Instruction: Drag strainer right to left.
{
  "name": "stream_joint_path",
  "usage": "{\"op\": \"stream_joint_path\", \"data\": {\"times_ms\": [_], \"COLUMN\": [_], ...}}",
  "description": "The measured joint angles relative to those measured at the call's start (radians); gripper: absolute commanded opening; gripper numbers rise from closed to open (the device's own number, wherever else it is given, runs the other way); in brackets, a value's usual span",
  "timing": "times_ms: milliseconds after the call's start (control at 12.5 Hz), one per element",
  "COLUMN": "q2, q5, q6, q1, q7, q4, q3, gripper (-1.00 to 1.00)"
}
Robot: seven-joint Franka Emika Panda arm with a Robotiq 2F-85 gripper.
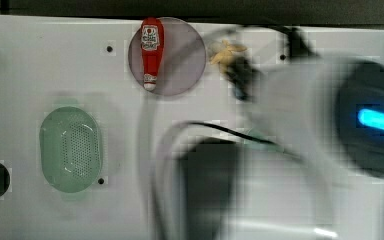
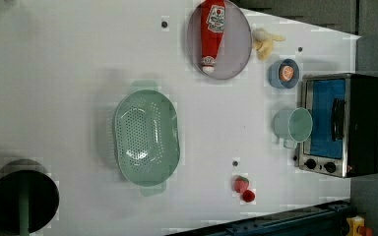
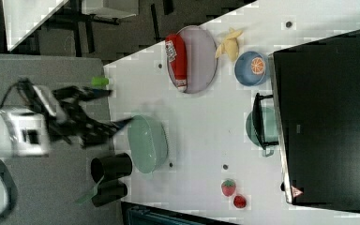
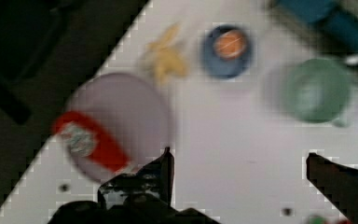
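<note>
Our claw (image 4: 240,172) is spread wide with nothing between its two dark fingers (image 4: 161,175), hanging over bare white table (image 2: 54,73) in the wrist shot. In the right view the arm sits at the left edge, fingertips just short of the pale mint-green oval plastic strainer with the perforated bottom (image 3: 147,143). In the left view it's lower centre of the frame. We think the risk is clipping the black cylindrical pot (image 3: 111,167) beside it, or hooking the thin rim badly so the basket tips instead of sliding.
</note>
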Motion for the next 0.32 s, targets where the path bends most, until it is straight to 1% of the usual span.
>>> {"op": "stream_joint_path", "data": {"times_ms": [80, 160, 320], "q2": [-0.016, -0.034, -0.045], "q5": [0.007, -0.011, -0.057], "q6": [-0.026, -0.028, -0.069], "q1": [-0.025, -0.042, -0.051], "q7": [-0.057, -0.101, -0.138], "q4": [-0.014, -0.03, -0.025], "q3": [-0.05, -0.081, -0.107], "gripper": [1.0, 1.0, 1.0]}}
